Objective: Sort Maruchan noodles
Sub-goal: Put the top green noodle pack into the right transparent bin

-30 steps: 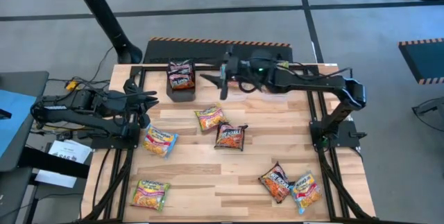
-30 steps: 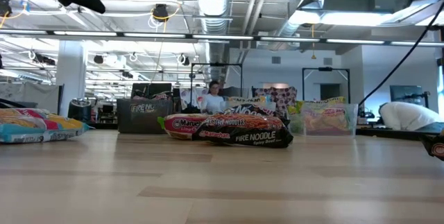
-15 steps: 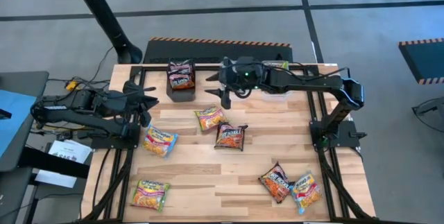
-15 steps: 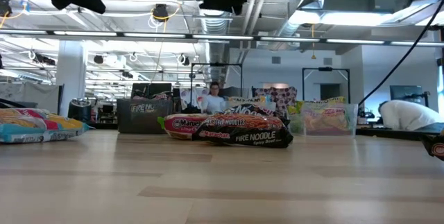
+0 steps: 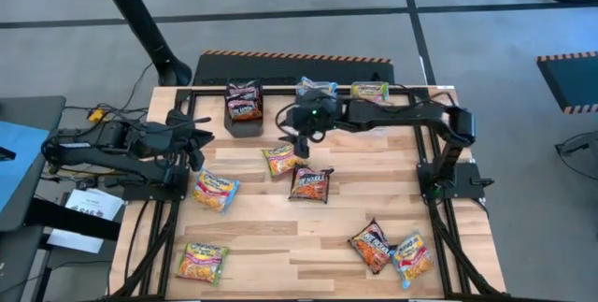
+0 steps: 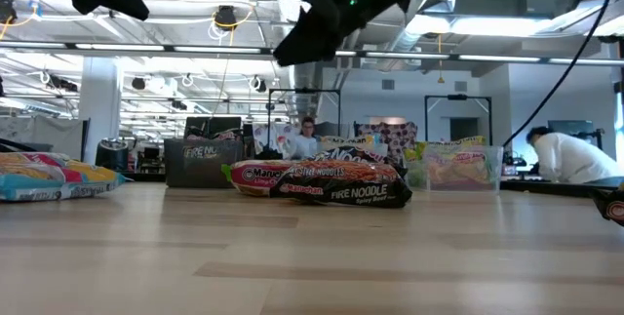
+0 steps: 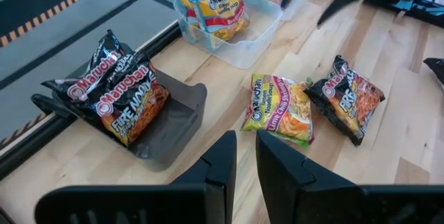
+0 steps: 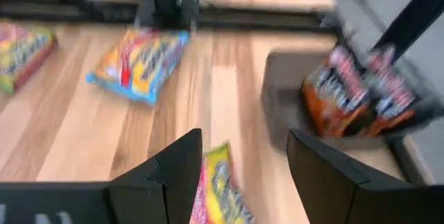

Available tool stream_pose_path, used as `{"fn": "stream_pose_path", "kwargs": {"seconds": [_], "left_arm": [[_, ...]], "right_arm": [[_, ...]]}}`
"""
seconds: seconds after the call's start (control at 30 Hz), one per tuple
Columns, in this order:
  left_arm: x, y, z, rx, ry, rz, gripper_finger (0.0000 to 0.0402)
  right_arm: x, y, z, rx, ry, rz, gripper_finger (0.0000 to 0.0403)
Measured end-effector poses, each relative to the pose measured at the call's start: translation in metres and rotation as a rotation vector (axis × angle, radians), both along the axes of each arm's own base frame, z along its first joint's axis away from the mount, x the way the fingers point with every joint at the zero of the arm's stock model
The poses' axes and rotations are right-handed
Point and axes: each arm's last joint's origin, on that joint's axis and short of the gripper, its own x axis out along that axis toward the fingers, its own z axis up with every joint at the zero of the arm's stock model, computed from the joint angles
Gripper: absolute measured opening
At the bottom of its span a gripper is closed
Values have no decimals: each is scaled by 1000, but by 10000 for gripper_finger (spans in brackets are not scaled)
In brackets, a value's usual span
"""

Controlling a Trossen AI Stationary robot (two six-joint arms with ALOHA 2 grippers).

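the right gripper [image 5: 291, 140] hangs, fingers apart, above a yellow-green noodle packet [image 5: 282, 159] mid-table, while the left gripper [image 5: 198, 140], fingers nearly together, waits at the table's [image 5: 280, 246] left edge.

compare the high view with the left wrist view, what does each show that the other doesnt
Only the high view shows all four packets nearer the front: a blue-edged one, a green-edged one and a pair at front right.

Only the left wrist view shows the left gripper's fingers up close, and the "Fire Noodle" print on the dark packets.

Both show the right gripper's open fingers, the black box, the clear tub, the yellow-edged packet and the dark packet beside it.
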Motion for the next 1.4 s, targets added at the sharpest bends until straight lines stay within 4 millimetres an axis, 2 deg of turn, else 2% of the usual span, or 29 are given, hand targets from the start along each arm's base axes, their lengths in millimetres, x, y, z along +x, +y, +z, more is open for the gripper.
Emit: {"fn": "stream_pose_path", "kwargs": {"seconds": [0.2,0.33,0.83,1.4], "left_arm": [[0,0,0,2,1,-1,45],[0,0,0,5,0,4,45],[0,1,0,15,1,18,45],[0,1,0,16,0,20,45]], "right_arm": [[14,2,-31,16,69,12,235],[20,6,-44,21,98,24,235],[32,21,-89,23,241,17,235],[36,19,-130,65,364,-33,235]]}}
